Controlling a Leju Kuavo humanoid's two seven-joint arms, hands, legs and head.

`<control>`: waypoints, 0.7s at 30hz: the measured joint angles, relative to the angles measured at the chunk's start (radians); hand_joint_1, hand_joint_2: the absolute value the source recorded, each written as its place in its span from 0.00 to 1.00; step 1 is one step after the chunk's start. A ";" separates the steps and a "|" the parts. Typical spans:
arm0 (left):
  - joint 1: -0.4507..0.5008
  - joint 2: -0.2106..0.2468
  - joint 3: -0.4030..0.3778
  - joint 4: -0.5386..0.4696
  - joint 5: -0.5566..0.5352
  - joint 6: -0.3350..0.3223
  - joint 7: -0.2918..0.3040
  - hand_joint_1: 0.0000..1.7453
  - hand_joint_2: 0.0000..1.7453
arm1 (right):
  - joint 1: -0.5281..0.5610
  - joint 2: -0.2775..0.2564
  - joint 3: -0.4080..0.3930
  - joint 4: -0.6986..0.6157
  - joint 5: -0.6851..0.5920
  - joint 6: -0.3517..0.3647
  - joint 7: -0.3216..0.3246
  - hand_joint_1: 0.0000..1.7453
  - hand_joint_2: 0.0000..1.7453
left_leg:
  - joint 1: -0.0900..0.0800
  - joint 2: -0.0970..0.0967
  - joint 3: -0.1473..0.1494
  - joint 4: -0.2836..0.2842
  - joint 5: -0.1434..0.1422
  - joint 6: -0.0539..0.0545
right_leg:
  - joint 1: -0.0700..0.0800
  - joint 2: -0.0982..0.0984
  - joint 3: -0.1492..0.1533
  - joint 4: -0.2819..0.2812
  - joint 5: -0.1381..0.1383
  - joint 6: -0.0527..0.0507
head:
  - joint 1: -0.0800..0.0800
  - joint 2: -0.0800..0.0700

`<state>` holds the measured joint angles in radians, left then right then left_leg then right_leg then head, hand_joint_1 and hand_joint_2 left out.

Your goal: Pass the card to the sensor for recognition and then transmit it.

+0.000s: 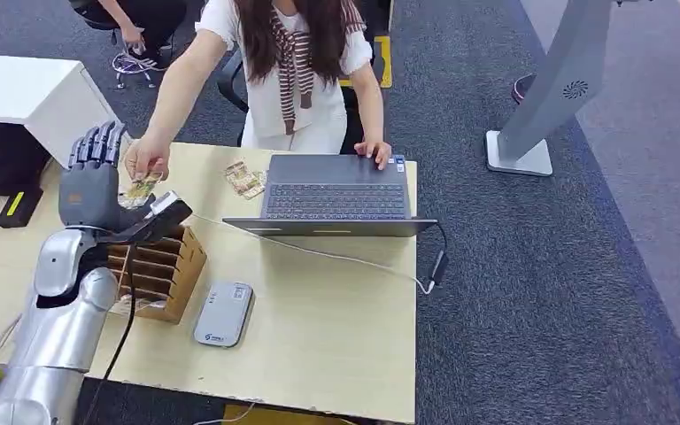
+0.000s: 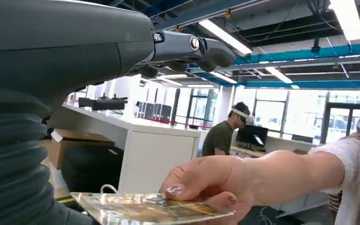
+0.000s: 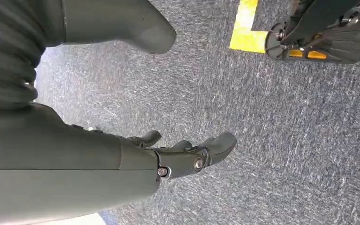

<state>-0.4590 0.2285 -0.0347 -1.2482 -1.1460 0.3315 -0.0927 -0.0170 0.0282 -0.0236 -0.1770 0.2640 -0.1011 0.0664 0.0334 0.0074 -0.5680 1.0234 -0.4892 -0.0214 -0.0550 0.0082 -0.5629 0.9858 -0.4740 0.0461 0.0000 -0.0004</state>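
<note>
My left hand [image 1: 96, 184] is raised over the left side of the desk, fingers straight up and apart, thumb out toward the laptop. A person's hand [image 1: 146, 159] pinches a gold-patterned card [image 1: 139, 189] and holds it against my palm. The left wrist view shows the same card [image 2: 145, 208] lying flat in the person's fingers [image 2: 206, 180], under my spread fingers [image 2: 192, 47]; none of them close on it. The grey card sensor [image 1: 224, 313] lies on the desk nearer me. My right hand [image 3: 168, 159] hangs over carpet, fingers loosely bent, holding nothing.
A second card [image 1: 245, 180] lies by the open laptop [image 1: 335, 190], where the person's other hand [image 1: 374, 152] rests. A wooden slotted organiser [image 1: 155, 266] stands under my left wrist. A cable [image 1: 336, 258] crosses the desk [image 1: 336, 345]. A grey stand [image 1: 540, 106] is at the right.
</note>
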 joint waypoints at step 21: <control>0.000 0.008 -0.008 0.022 0.010 0.016 0.010 1.00 1.00 | 0.000 -0.004 0.004 0.003 0.003 0.008 0.004 0.00 1.00 | 0.000 0.000 0.000 0.000 0.000 0.000 | 0.000 0.000 0.000 0.000 0.000 0.000 | 0.000 0.000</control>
<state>-0.4592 0.2369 -0.0423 -1.2257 -1.1360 0.3471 -0.0824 -0.0169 0.0240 -0.0198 -0.1743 0.2667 -0.0935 0.0702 0.0334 0.0073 -0.5681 1.0235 -0.4892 -0.0214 -0.0550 0.0081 -0.5628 0.9859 -0.4740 0.0461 0.0000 -0.0004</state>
